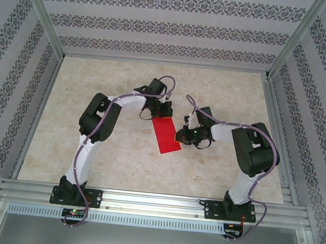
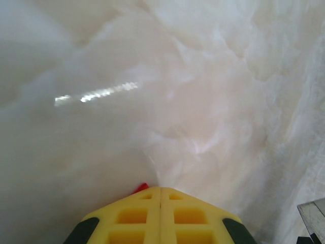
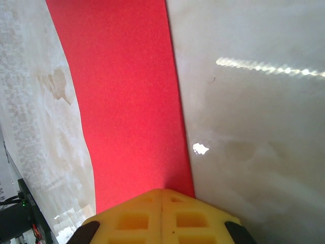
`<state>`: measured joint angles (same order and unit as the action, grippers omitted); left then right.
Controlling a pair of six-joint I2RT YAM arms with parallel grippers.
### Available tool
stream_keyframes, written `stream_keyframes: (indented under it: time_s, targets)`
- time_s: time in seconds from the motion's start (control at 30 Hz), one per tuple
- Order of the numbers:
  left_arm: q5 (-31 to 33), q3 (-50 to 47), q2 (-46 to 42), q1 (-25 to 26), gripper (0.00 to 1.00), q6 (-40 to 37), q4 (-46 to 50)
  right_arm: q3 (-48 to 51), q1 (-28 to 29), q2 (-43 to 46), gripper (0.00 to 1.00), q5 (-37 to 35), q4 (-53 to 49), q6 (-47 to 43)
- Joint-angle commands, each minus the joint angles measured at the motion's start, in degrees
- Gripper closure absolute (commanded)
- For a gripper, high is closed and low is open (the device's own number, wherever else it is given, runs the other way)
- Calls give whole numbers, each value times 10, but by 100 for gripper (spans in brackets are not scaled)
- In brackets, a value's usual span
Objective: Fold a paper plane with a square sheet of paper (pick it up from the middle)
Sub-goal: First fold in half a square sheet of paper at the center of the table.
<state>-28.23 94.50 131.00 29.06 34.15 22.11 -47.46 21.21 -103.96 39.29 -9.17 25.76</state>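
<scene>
Yellow fingers (image 3: 132,219) on the right end effector (image 3: 161,191) are pressed tight together, no gap along the seam, and the tip sits right on the near end of the red sheet of paper (image 3: 127,101). The sheet runs away from it as a long strip, one straight edge just off the seam. Whether any paper is pinched between the fingers, I cannot tell. Over to the left end effector (image 2: 160,189): closed up just the same, tip down at the pale marbled surface (image 2: 193,101), with only a small red corner (image 2: 141,187) peeking out beside it. From above, the sheet lies flat near the middle of the surface (image 1: 90,149) as a slanted rectangle, the left end effector (image 1: 154,114) at its far end and the right one (image 1: 182,137) against its right side. Both arms arch in from their bases and meet there. Bare surface lies all round, plenty to the left and beyond, before the aluminium frame (image 1: 154,201) and the patterned walls (image 1: 161,28) box it in.
</scene>
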Motion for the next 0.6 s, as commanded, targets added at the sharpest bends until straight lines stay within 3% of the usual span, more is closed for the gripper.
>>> stream_keyframes:
  time_s: [0.0,0.2,0.37,0.57]
  targets:
    - [81,12,32,-38,100,-23,-3,43,-2,-21,98,-42,-134,-10]
    - [82,19,35,-45,100,-34,-1,40,-3,-21,98,-42,-134,-9]
    - [86,83,28,-56,100,-65,45,40,0,-19,98,-30,-120,2]
    - [76,137,-17,-59,99,-82,77,14,31,-29,98,-20,-59,64]
